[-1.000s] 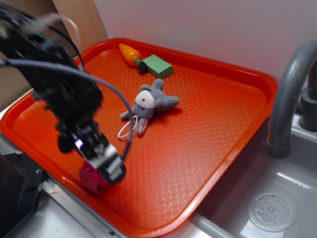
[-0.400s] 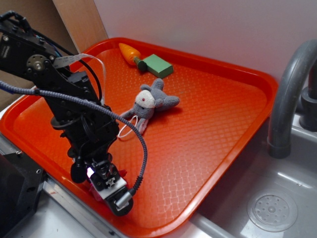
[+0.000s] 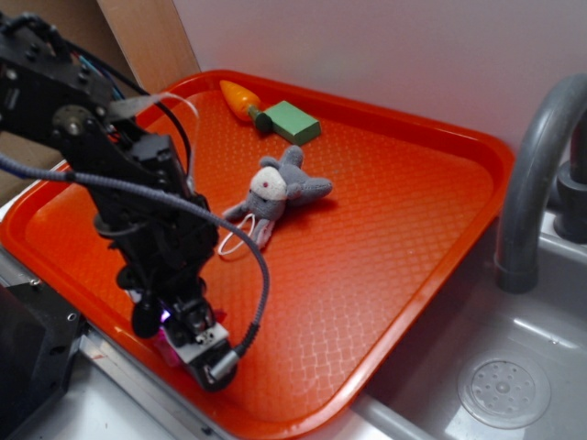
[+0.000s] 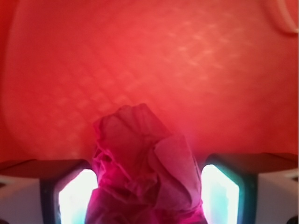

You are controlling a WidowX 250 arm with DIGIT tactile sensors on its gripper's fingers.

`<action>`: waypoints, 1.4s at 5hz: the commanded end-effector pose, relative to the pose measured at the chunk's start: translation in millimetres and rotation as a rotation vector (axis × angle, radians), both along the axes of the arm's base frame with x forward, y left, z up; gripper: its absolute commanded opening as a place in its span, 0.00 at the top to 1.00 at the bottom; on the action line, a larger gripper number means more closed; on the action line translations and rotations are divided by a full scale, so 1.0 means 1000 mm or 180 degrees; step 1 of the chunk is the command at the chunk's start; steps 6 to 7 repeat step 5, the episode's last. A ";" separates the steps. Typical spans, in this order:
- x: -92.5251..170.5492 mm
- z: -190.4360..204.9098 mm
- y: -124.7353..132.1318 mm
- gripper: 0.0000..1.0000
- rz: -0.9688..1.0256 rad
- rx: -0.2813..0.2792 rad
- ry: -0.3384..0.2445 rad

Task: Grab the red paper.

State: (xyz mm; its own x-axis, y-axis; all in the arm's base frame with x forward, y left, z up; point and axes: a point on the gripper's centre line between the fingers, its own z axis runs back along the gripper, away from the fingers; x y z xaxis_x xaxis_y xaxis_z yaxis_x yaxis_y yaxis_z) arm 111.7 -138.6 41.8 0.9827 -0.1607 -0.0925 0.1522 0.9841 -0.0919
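Two fingers (image 4: 77, 198) straddle the red paper (image 4: 142, 168), apart, not yet clamped.
You are at the closing step: the wad sits between the pads, low on the orange tray (image 3: 385, 229). Your next move, as I judge it: squeeze the gripper (image 3: 194, 341) shut, then lift.

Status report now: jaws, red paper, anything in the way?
Gripper low at tray's near edge, jaws open either side of the red paper. Not yet clamped. Nothing in the way.
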 end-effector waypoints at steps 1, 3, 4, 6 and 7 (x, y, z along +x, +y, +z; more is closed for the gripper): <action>0.020 0.091 0.029 1.00 0.0359 0.0119 -0.0490; 0.046 0.154 0.071 1.00 0.0763 0.0095 -0.0708; 0.052 0.168 0.083 1.00 0.1046 0.0171 -0.0833; 0.053 0.166 0.086 1.00 0.1085 0.0084 -0.0828; 0.053 0.166 0.086 1.00 0.1085 0.0084 -0.0828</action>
